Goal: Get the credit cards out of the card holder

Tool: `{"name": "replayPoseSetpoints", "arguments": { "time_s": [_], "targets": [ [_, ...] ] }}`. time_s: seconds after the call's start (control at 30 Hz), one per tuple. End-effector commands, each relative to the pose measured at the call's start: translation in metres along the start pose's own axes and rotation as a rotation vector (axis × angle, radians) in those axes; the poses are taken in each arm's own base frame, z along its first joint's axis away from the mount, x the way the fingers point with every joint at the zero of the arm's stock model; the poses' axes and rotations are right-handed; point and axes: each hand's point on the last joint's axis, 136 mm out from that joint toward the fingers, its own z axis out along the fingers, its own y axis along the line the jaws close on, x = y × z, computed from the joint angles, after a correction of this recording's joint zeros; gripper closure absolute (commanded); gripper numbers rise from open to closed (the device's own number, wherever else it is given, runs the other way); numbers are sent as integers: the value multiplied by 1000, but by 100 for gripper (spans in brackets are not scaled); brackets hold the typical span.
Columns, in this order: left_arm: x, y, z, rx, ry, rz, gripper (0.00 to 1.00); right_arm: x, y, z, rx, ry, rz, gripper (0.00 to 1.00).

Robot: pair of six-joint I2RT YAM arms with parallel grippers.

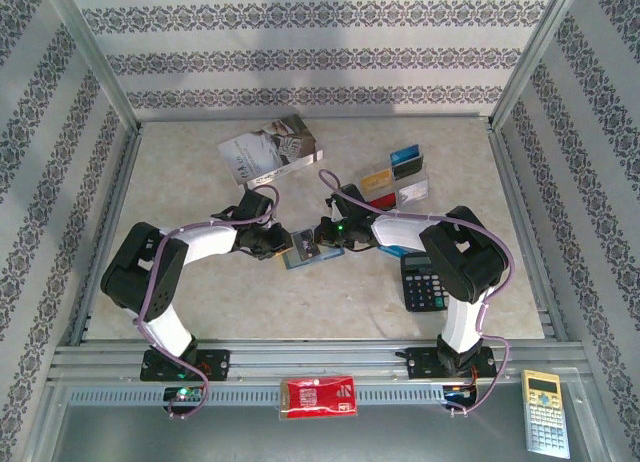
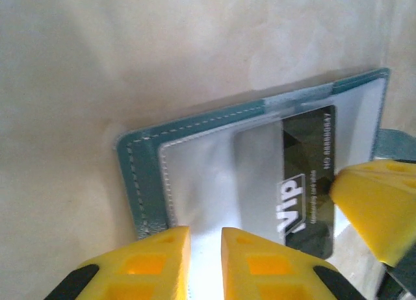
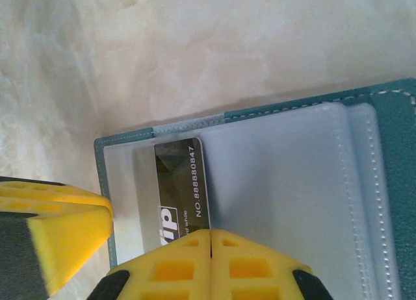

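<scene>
Flatly open stitched teal card holder [image 3: 312, 202], glossy black card [image 3: 182, 189]

A lab test cell is showing here: two arms [image 1: 190, 252] are sitting bolted to a metal rail [image 1: 300, 360] at the near edge of a marble-look counter [image 1: 200, 292], and aluminium posts [image 1: 95, 62] are framing patterned wallpaper panels [image 1: 320, 52] on three sides. Props are lying about: book [image 1: 268, 148], calculator [image 1: 424, 279], loose cards [image 1: 398, 177].

Matt stitched leather-like card holder [image 2: 146, 173] with glossy clear plastic sleeves; polished marble-look table [image 2: 97, 60].
</scene>
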Motion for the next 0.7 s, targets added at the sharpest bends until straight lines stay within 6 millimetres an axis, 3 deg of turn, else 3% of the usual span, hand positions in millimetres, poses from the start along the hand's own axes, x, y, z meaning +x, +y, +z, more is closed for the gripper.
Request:
{"name": "replayPoseSetpoints", "arguments": {
  "time_s": [0.0,0.33,0.53,0.67],
  "targets": [
    [-7,-23,-14,68,-3,45,82,1,8,-2,-22,5,-28,100],
    [-4,-13,7,53,44,12,87,3,12,0,-58,29,-23,99],
    [1,10,19,-23,57,-17,90,10,27,4,-170,83,3,82],
    [5,19,21,-50,66,-19,91,12,30,7,-196,104,9,79]
  ]
}}
